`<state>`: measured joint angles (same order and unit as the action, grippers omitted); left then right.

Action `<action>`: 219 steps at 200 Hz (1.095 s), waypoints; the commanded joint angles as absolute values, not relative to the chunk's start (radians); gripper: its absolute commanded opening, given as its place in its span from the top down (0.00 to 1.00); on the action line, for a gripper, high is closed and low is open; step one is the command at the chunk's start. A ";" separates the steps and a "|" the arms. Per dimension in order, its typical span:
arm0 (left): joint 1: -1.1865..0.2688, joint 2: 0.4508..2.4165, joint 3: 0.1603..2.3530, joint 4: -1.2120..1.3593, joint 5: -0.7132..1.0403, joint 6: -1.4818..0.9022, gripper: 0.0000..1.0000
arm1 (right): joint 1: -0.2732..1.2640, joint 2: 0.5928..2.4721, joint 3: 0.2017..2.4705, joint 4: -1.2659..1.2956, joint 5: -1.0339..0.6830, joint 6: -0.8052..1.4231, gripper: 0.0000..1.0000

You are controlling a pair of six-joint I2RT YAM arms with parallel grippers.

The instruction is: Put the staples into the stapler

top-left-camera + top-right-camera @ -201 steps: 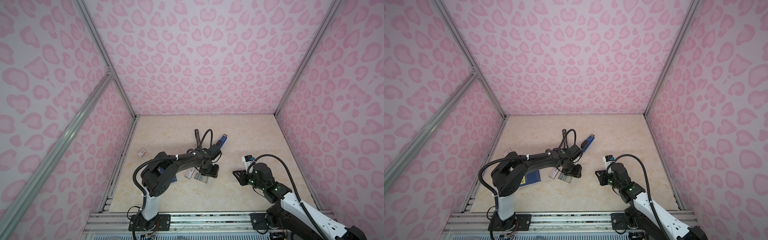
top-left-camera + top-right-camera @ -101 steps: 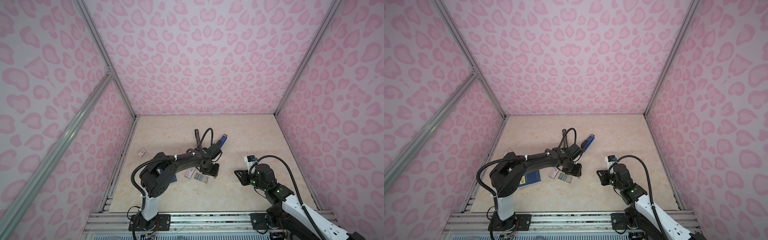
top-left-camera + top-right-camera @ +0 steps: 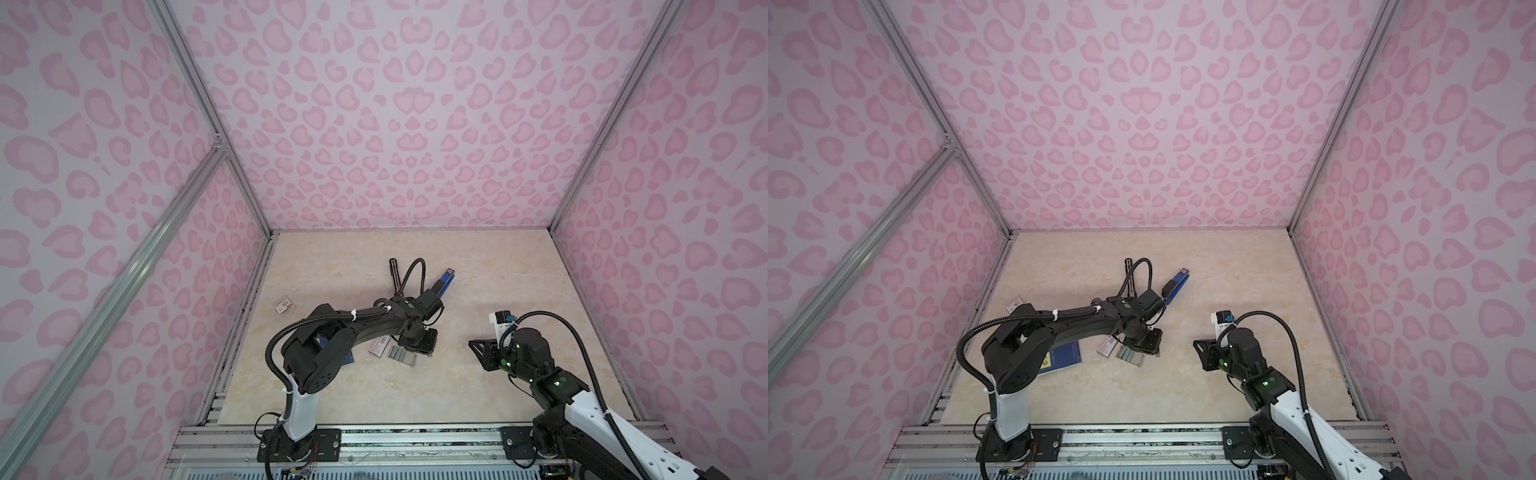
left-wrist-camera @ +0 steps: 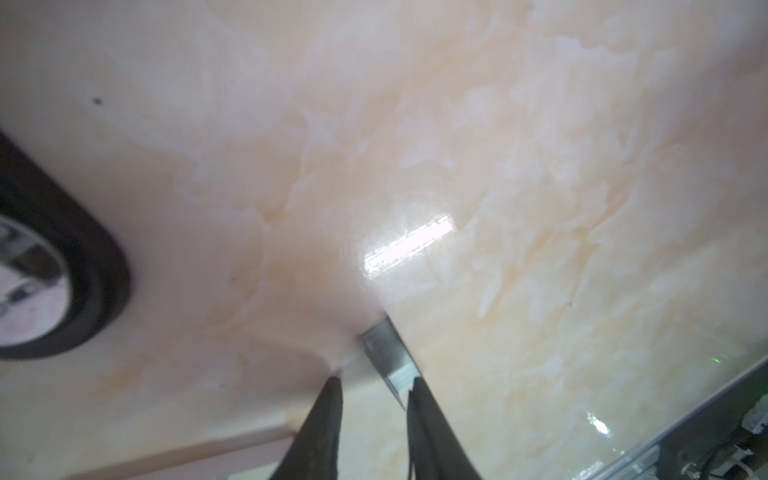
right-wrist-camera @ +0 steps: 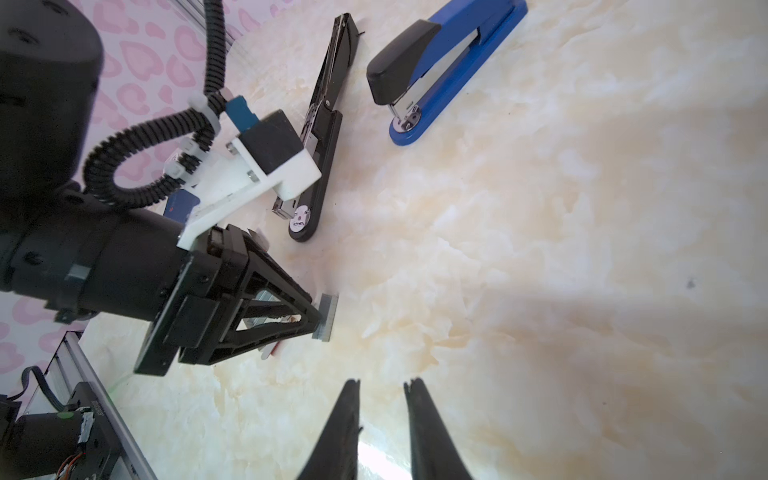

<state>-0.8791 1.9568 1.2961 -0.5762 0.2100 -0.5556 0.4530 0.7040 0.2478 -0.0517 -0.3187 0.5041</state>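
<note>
Staples [image 3: 402, 356] lie flat on the desk [image 3: 498, 270] in both top views, a small grey patch just at 3 o'clock of a white-and-red box [image 3: 379, 345]. The left tool [image 4: 374, 384] points down at their 1 o'clock edge. Its wrist view shows the fingers apart with a staple strip between them. A single staple strip [image 4: 388, 357] touches one fingertip and is not clamped. The right tool [image 5: 382, 386] hovers at 3 o'clock of the staples, well apart from them, its fingers slightly parted around nothing. A black stapler [image 5: 330, 145] lies opened out flat toward 12 o'clock of the left tool. Beside it, at about 1 o'clock, a blue stapler [image 5: 440, 66] sits shut. A blue booklet [image 3: 1065, 357] lies at 9 o'clock, partly under the left arm.
</note>
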 commanded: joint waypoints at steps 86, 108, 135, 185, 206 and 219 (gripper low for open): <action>-0.918 2.024 1.420 -0.737 0.095 -0.502 0.82 | 0.436 0.723 0.234 -0.033 -0.329 0.502 0.76; -0.926 2.029 1.434 -0.753 0.092 -0.496 0.84 | 0.431 0.723 0.234 -0.032 -0.328 0.504 0.76; -0.937 2.031 1.442 -0.779 0.073 -0.491 0.83 | 0.428 0.724 0.234 -0.030 -0.332 0.504 0.76; -0.946 2.024 1.422 -0.782 0.079 -0.500 0.79 | 0.423 0.732 0.227 -0.009 -0.336 0.509 0.76; -0.952 2.029 1.424 -0.781 0.079 -0.502 0.78 | 0.423 0.735 0.223 -0.005 -0.337 0.511 0.76; -0.954 2.034 1.429 -0.779 0.084 -0.504 0.80 | 0.422 0.732 0.222 -0.005 -0.337 0.511 0.76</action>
<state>-0.9501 2.0266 1.4258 -0.7616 0.0864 -0.4980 0.4232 0.7341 0.2314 -0.0364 -0.3347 0.5049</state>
